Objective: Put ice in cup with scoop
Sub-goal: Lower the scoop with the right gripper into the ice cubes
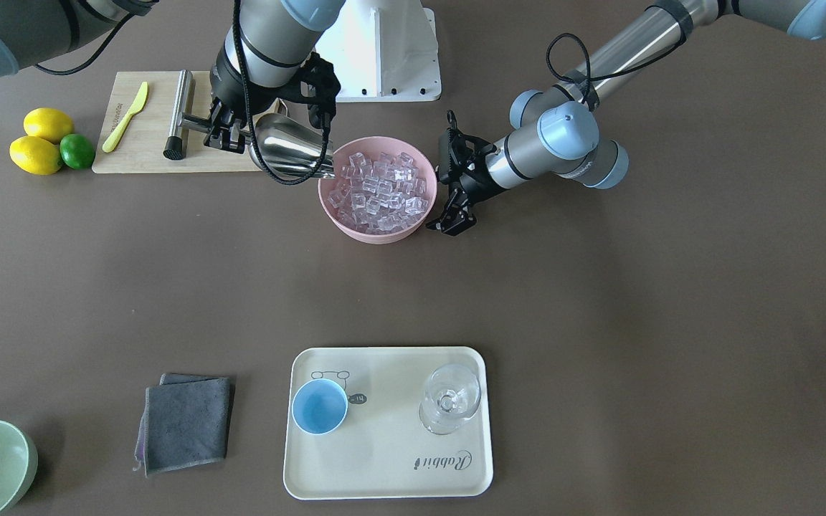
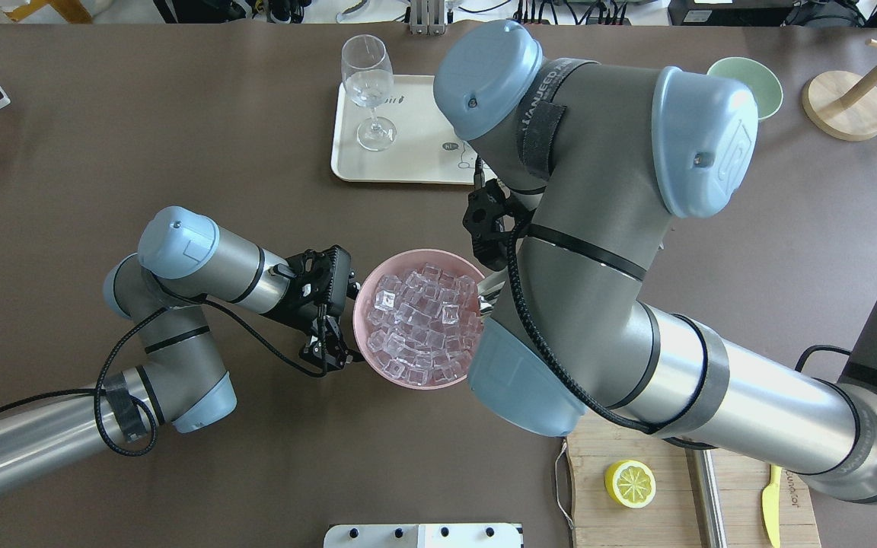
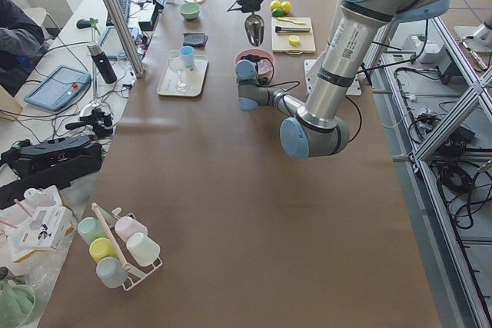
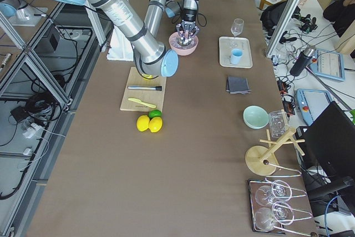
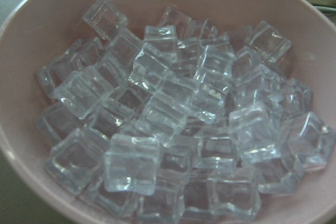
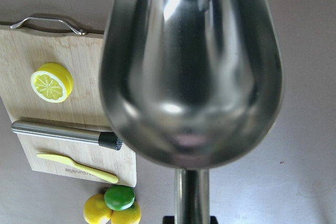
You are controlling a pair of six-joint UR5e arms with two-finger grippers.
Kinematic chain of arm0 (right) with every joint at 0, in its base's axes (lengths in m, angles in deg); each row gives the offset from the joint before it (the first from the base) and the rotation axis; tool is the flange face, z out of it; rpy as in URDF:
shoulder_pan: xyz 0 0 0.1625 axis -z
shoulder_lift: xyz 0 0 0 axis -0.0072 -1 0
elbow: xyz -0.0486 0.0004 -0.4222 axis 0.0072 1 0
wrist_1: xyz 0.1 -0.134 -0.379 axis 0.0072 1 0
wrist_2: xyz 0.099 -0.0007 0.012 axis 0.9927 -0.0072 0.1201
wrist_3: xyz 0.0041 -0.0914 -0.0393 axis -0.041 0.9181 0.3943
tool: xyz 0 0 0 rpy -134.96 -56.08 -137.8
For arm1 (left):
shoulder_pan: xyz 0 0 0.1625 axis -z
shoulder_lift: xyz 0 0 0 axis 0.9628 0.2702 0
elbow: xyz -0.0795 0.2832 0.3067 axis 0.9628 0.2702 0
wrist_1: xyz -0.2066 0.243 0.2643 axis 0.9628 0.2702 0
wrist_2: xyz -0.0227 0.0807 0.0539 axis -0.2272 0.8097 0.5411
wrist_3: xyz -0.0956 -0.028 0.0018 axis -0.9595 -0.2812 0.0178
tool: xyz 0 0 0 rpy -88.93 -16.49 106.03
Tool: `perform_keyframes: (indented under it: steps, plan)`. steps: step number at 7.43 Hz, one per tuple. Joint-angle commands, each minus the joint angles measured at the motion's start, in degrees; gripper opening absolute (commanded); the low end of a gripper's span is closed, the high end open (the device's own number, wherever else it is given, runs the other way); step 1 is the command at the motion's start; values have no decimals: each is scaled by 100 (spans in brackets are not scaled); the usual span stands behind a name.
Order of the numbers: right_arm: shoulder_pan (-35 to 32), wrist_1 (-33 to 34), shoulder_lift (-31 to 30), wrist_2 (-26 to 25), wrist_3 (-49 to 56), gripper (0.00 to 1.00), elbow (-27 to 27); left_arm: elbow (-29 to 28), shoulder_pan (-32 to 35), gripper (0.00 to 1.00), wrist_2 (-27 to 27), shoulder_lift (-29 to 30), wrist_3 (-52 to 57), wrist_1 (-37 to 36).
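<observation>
The right fingers point(image 1: 221, 135) are gripping the scoop point(image 1: 290, 147) by its handle, its mouth hanging beside the ice point(image 1: 382, 190). The left fingers point(image 1: 452, 217) are open.

Opposed overhead, front views around one bowl point(image 1: 373, 235); wrist close-ups, probably downward.

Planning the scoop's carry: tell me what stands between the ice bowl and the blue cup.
Nothing visible: only bare table between the pink bowl and the cup on its tray. The wine glass stands apart beside it.
</observation>
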Motion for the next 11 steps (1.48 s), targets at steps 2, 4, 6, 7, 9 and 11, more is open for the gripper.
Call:
perform_keyframes:
  steps: [2,4,6,7,9,11]
  plan:
    - [81,181,378,-99,-519,0,776,0,0,98,9,-9,-9,-4]
    - [133,181,493,-99,-688,0,1024,-9,9,98,9,-18,-9,-22]
    - [300,181,564,-108,-934,0,1148,-26,18,98,0,0,-18,-39]
    - [326,181,564,-108,-978,0,1148,-35,26,98,0,35,-18,-57]
    - [353,199,529,-169,-979,0,1140,-44,79,98,-26,87,-18,-101]
    - [353,234,476,-274,-979,0,1122,-44,140,98,-53,140,-9,-189]
